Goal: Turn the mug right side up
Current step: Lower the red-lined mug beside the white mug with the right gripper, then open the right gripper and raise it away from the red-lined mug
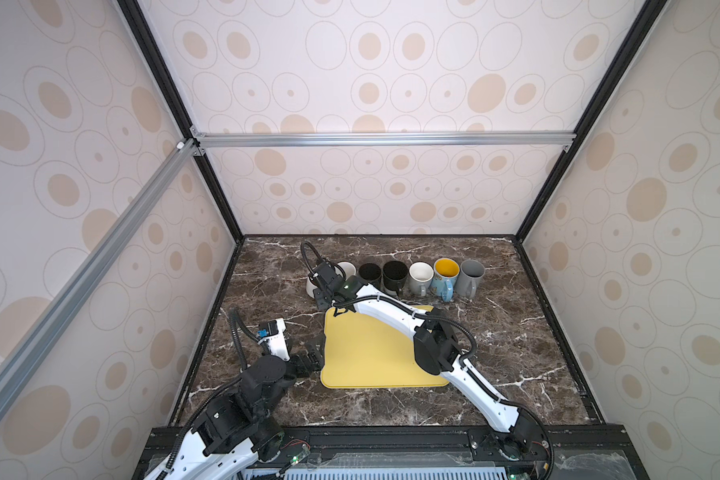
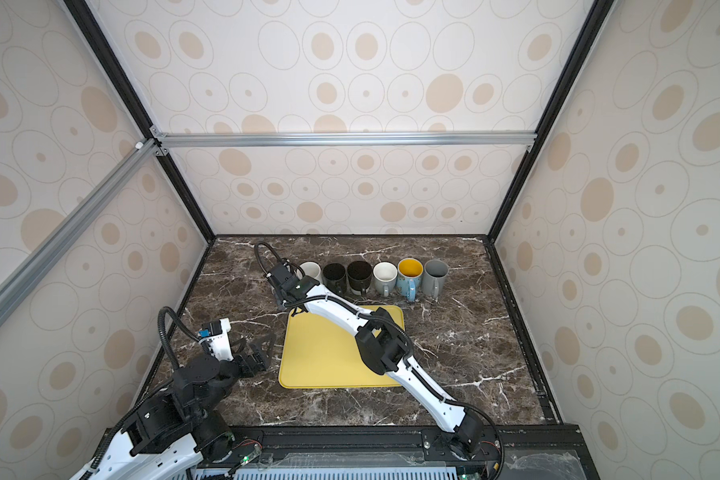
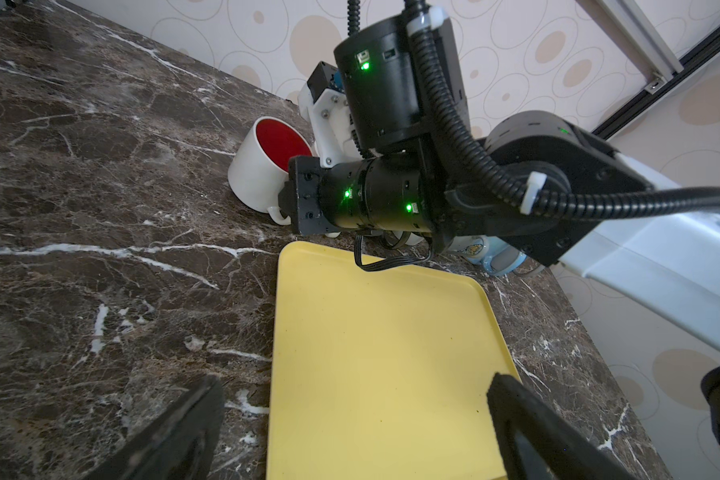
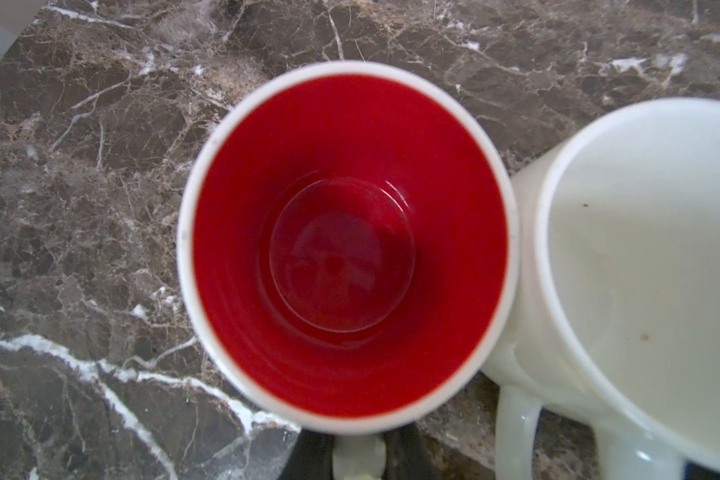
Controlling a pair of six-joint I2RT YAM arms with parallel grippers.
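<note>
Gleaming round red-lined mug (image 4: 346, 249) on veined marble (image 4: 80, 187)

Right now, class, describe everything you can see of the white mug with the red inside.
The mug is glossy, ceramic-looking, white outside and deep red inside, empty. Its mouth faces up, and it seems to stand on the marble table at the left end of the mug row in both top views. The right gripper is shut on its white handle. Its rim touches or nearly touches the cream mug beside it.
</note>
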